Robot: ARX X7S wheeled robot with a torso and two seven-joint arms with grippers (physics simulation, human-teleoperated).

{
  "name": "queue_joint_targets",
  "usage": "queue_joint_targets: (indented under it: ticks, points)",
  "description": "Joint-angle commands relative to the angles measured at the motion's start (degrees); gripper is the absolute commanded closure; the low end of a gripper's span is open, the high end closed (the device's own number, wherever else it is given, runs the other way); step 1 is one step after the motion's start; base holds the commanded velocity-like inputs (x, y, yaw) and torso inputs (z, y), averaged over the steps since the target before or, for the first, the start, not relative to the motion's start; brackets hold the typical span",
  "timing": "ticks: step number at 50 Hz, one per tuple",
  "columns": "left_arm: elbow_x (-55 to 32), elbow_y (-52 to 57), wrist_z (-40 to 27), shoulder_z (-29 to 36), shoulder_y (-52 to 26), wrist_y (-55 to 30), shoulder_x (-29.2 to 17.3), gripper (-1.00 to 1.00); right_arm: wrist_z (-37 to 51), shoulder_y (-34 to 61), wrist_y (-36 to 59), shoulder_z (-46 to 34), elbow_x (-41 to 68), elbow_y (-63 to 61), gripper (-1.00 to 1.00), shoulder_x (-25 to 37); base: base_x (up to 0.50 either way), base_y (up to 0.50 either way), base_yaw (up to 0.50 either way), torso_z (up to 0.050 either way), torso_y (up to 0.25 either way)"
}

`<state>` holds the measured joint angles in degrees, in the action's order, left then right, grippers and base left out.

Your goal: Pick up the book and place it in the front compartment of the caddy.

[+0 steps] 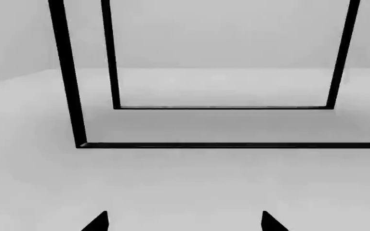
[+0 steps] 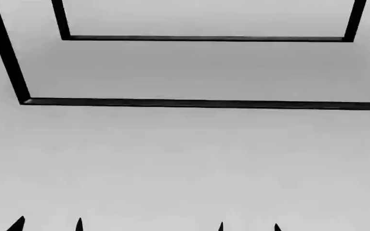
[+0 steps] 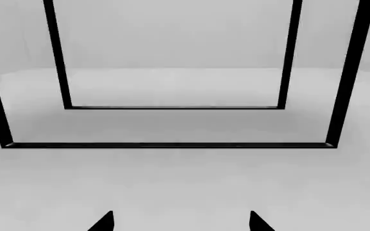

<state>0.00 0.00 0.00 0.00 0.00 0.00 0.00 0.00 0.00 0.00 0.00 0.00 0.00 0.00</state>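
Nearest to us in the head view, four dark fingertip points poke up from the bottom edge. The pair on the left belongs to our left gripper (image 2: pixel 46 225) and the pair on the right to our right gripper (image 2: pixel 249 226). In each pair the tips stand apart with bare grey floor (image 2: pixel 185 163) between them, so both pincers are released and hold nothing.

The left wrist view shows the same: two black fingertips (image 1: pixel 98 222) spread wide at the edge of the picture, with the left gripper (image 1: pixel 185 222) over plain floor (image 1: pixel 185 183). In the right wrist view, the right gripper (image 3: pixel 179 222) also has its tips wide apart over floor (image 3: pixel 185 183).

Farther out, a black frame (image 2: pixel 204 103) of thin bars stands on the floor. Its near bottom rail runs across the head view, with an upright rising from the left end. Behind it is a second, smaller rail with uprights (image 2: pixel 204 38). Both wrist views show these two nested frames (image 1: pixel 236 145) (image 3: pixel 165 145) ahead of the grippers, well apart from the tips.

We see neither the book nor the caddy in any view, so we cannot tell where they are.
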Motion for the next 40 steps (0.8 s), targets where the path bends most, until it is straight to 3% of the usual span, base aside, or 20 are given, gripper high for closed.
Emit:
queue_joint_targets:
  ticks: [1, 14, 15, 24, 40]
  points:
    - [-0.56, 0.00, -0.64, 0.64, 0.00, 0.00, -0.57, -1.00, 0.72, 0.00, 0.00, 0.00, 0.54, 0.00, -1.00, 0.54, 0.00, 0.00, 0.00, 0.000, 0.000]
    - [-2.84, -0.24, -2.89, 2.93, -0.25, 0.16, -2.54, -1.00, 2.73, 0.22, 0.00, -3.23, 2.33, 0.10, -1.00, 2.45, 0.00, 0.00, 0.00, 0.000, 0.000]
    - [0.01, -2.57, -0.97, 1.14, -1.65, 0.49, -0.49, -1.00, 0.74, -0.01, -0.14, -0.77, 0.32, 0.12, -1.00, 0.56, 0.00, 0.00, 0.00, 0.000, 0.000]
    - [-1.74, 1.98, -3.58, 3.13, 0.81, -0.79, -2.29, -1.00, 2.91, -0.26, 0.33, -1.93, 3.75, -1.42, -1.00, 2.41, 0.00, 0.00, 0.00, 0.000, 0.000]
    - [-4.57, 20.92, -5.96, 2.57, 1.89, -12.10, -5.31, -1.00, 6.06, 1.05, 16.15, -1.62, 4.62, -23.93, -1.00, 6.77, 0.00, 0.00, 0.00, 0.000, 0.000]
